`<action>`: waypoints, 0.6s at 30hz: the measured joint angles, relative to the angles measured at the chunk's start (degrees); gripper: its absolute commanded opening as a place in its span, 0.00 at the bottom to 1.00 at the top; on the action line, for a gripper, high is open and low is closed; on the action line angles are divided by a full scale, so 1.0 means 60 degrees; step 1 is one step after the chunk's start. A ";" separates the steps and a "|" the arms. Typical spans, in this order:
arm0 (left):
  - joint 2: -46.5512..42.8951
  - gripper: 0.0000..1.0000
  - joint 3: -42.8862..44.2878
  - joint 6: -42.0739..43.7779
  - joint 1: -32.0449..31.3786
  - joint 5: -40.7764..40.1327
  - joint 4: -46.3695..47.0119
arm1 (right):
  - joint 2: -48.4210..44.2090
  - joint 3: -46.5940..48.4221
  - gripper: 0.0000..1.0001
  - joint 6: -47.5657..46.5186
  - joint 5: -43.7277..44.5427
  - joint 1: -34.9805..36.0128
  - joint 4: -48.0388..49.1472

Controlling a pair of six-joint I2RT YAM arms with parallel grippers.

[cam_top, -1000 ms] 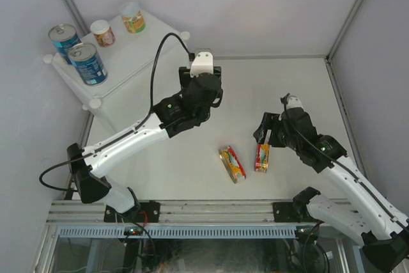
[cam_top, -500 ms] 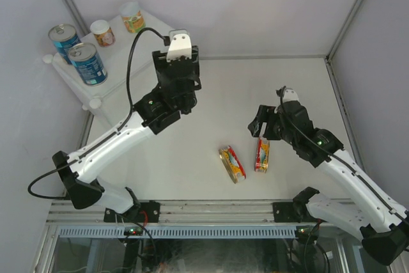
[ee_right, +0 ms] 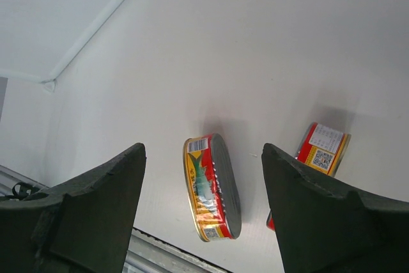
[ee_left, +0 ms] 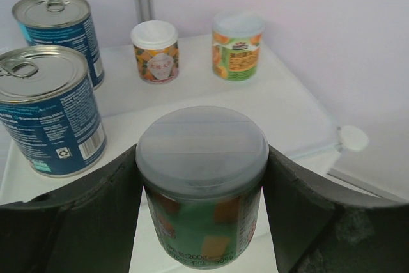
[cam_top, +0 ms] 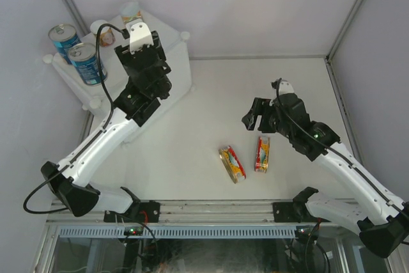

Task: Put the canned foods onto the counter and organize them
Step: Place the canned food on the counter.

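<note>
My left gripper is shut on a small green-labelled can with a clear lid, held upright over the near part of the counter. On the counter stand two tall blue cans and two small cans. Two flat red-and-yellow tins lie on the tabletop. My right gripper hangs open above them, holding nothing.
The counter sits in the far left corner against the enclosure walls. A metal rail runs along the table's near edge, close to the tins. A black cable loops along the left arm.
The left arm swung from mid-table to the far left, carrying the small can over the counter. The right gripper drew back up and left from the right-hand tin, still open.
</note>
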 measured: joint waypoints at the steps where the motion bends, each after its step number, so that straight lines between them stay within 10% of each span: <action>1: 0.0007 0.00 -0.0109 -0.0015 0.0153 0.0007 0.0036 | 0.0036 0.0036 0.72 -0.0011 -0.0015 0.0018 0.0004; 18: 0.1009 0.00 -0.0288 -0.0761 0.2448 0.0098 0.0404 | 0.0321 0.0703 0.72 -0.0186 0.0033 0.0299 -0.0193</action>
